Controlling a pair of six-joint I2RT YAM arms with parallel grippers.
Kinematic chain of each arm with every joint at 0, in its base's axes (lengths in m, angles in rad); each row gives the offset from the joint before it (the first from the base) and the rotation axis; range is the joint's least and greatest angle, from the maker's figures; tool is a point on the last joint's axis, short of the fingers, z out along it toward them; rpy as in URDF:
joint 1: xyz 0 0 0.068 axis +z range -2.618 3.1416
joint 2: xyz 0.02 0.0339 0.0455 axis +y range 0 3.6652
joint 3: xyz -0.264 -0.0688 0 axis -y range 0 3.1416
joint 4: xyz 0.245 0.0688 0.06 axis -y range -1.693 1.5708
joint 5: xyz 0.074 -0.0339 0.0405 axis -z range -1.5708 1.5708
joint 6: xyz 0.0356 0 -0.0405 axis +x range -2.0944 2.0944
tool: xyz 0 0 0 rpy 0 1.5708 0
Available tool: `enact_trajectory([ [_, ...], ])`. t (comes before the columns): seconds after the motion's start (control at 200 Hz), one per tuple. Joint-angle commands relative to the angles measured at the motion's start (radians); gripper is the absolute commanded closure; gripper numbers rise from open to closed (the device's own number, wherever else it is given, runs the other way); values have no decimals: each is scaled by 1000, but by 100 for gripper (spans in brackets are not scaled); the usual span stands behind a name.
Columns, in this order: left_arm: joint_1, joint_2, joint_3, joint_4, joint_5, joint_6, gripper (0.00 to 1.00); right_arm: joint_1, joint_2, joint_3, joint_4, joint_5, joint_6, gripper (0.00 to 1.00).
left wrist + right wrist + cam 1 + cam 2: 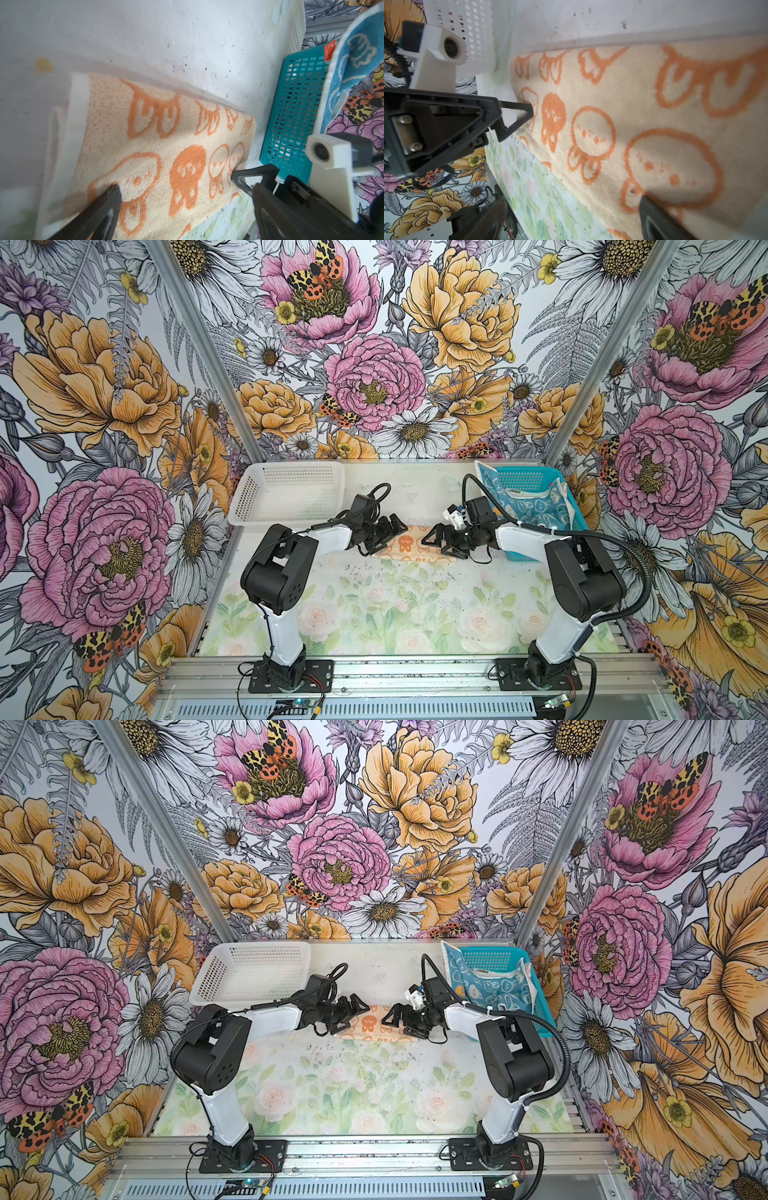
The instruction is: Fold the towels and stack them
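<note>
our left gripper [388,537] and right gripper [438,545], jaws apart and empty, flank the orange bunny towel [406,542] lying mid-table, we judge to pinch both ends evenly for a fold; blue towels [528,502] fill the far-right teal basket [519,480].

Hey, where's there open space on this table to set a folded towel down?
Widest bare patch: the front of the table, from the orange towel forward to the near edge. A smaller strip lies at the back between the white basket and teal basket. Crowded: the middle, where left gripper and right gripper flank that towel.
</note>
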Motion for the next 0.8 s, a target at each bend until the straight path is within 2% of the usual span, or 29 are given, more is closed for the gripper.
enact_trajectory([
  [0.0, 5, 27, -21, -76, -38, 39, 1, -30, 8, -14, 36, -2, -18, 1],
  [0.13, 13, 2, 33, -152, -34, 86, 1, -34, -40, 0, 33, -5, -16, 1],
  [0.215, 15, -22, 110, -260, -44, 145, 1, -39, -90, 11, 32, 10, -4, 1],
  [0.33, 26, -80, 195, -393, -90, 214, 1, -47, -111, 50, -65, 114, -61, 1],
  [0.475, 45, -53, 264, -576, -194, 306, 1, -46, -82, 67, -137, 225, -111, 1],
  [0.796, 7, 66, 285, -629, -238, 350, 6, -27, -38, 48, -138, 278, -125, 1],
])
